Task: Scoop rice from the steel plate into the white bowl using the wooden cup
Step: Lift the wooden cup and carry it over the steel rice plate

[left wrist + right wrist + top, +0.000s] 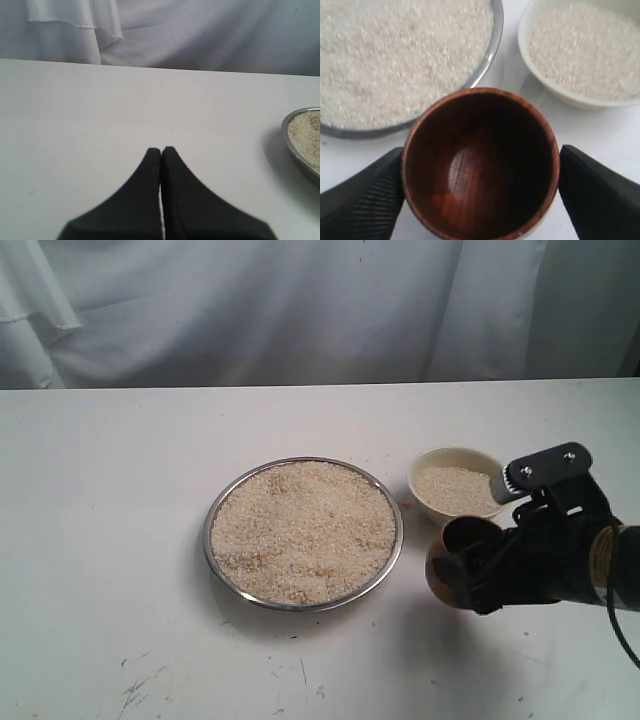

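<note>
The steel plate [207,532] lies mid-table, filled with rice [300,530]. To its right stands the white bowl [424,492], which also holds rice. Just in front of the bowl is the wooden cup [448,565], reddish-brown, with my right gripper [470,570] shut on it from the right. In the right wrist view the cup [480,150] is empty and dark inside, a black finger against each side, with the plate's rim [492,40] and the bowl [540,82] just beyond it. My left gripper [161,149] is shut on nothing over bare table, with the plate's edge [286,137] off to one side.
The white table [120,490] stretches out to the left of the plate. A white cloth backdrop [300,300] hangs behind the table's far edge. Dark scuff marks [140,685] show near the front left.
</note>
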`<state>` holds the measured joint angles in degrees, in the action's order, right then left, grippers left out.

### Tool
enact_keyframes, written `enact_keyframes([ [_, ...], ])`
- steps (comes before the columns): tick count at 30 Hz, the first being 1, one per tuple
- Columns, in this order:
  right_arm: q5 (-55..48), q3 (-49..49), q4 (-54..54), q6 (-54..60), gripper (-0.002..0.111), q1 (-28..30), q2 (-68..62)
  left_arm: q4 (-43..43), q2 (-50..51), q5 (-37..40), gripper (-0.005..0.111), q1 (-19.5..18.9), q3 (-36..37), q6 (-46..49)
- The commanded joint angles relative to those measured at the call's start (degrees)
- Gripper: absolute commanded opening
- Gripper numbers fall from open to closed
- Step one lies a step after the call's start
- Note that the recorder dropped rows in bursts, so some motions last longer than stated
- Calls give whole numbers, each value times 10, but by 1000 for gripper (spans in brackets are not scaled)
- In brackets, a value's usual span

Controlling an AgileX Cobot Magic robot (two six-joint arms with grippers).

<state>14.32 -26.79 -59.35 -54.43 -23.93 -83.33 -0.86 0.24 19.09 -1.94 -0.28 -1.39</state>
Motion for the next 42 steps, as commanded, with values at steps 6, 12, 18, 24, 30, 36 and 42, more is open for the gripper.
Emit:
enact_keyframes([
  [6,6,-80,-17,-15,0,-11,56,1,-2,-8,0,2,3,0],
  [12,5,-155,-101,-60,0,-51,27,1,-2,-8,0,2,3,0],
  [18,4,-212,-113,-65,0,-88,-33,1,-2,-8,0,2,3,0],
  [24,-14,-252,-138,-67,0,-119,-112,1,-2,-8,0,2,3,0],
  [30,-25,-262,-138,-67,0,-124,-179,1,-2,-8,0,2,3,0],
  [36,8,-262,-132,-68,0,-124,-203,1,-2,-8,0,2,3,0],
  [42,11,-272,-132,-57,10,-124,-203,1,-2,-8,0,2,3,0],
])
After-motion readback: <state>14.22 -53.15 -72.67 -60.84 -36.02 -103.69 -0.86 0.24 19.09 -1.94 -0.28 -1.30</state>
